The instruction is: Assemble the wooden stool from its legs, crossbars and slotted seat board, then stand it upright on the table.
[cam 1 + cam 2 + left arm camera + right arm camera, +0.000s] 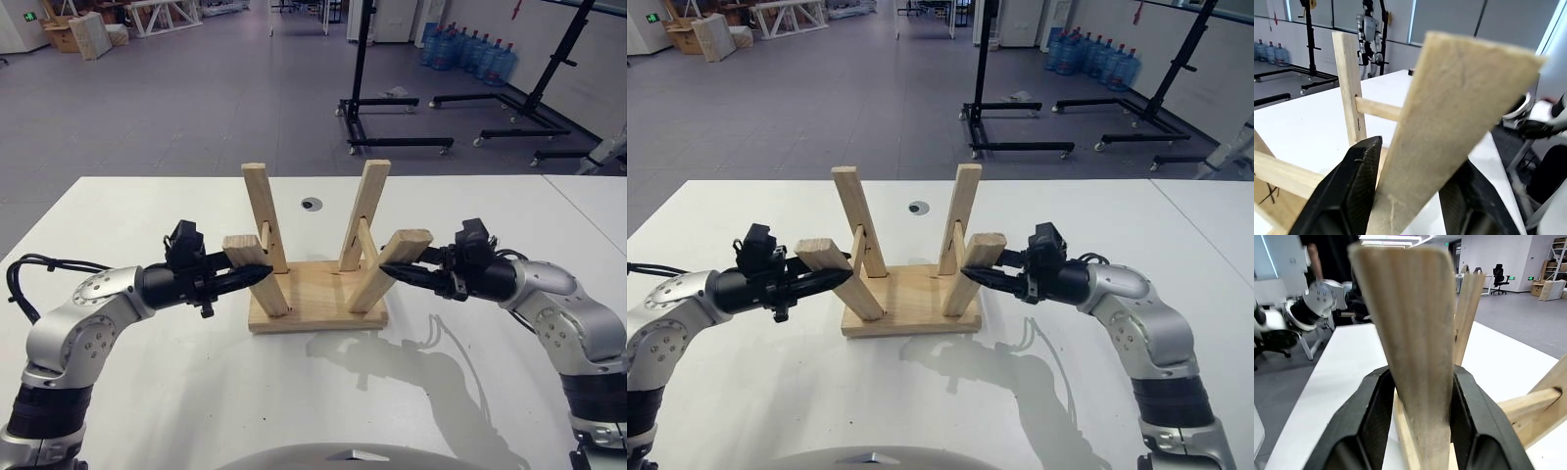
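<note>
The stool lies upside down on the white table [147,215], its seat board [318,299] flat and its legs pointing up. My left gripper [259,275] is shut on the front left leg [238,249], its black fingers [1352,186] pressed on both sides of the wood. My right gripper [391,271] is shut on the front right leg [411,242], clamped between its fingers [1374,416]. The two back legs [263,211] [368,201] lean outward. A crossbar [1378,108] joins a back leg to the leg held by the left gripper.
A small round grommet [312,204] sits in the table behind the stool. Black wheeled stands [392,108] and water bottles [470,47] are on the floor beyond the far edge. Bare table lies in front and to both sides.
</note>
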